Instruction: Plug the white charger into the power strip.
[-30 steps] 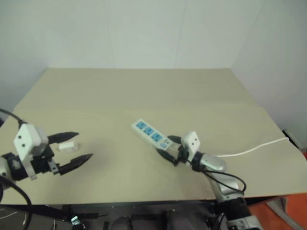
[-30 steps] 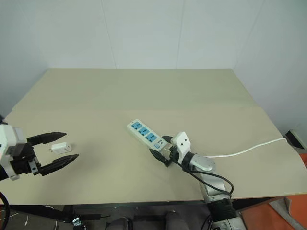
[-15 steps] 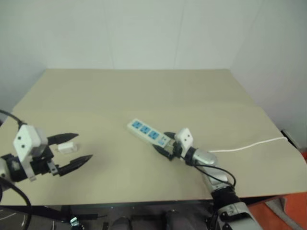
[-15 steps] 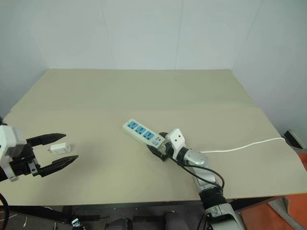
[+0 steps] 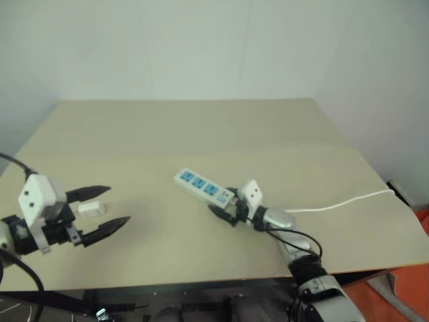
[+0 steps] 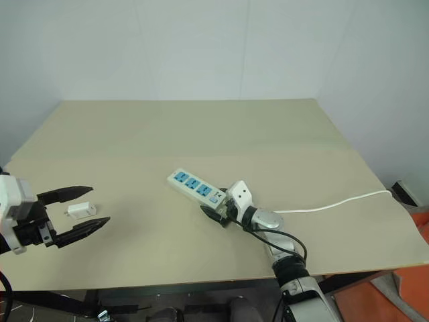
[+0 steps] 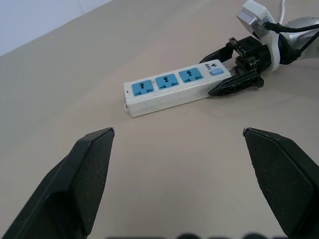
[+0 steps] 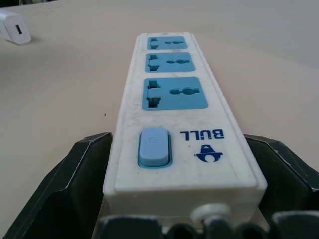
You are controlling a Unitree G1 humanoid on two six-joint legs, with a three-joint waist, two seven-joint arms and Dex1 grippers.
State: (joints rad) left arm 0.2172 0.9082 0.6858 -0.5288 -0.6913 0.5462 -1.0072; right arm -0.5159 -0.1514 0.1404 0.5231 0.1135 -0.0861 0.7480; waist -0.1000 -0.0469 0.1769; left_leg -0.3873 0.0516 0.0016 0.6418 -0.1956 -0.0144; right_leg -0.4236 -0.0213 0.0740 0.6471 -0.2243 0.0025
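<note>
my right gripper straddles the power strip's switch end mid-table, jaws wide, gripping nothing. left gripper, equally wide, hovers near the white charger: light, rigid, probably slippery; i'd pinch its flat sides.

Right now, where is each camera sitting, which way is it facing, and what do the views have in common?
Head eyes: look forward and down over the table; left gripper open beside the white charger, right gripper straddling the power strip.
Left wrist: looks between its own fingers at the strip.
Right wrist: low behind the strip's switch end.
All views share the strip.
</note>
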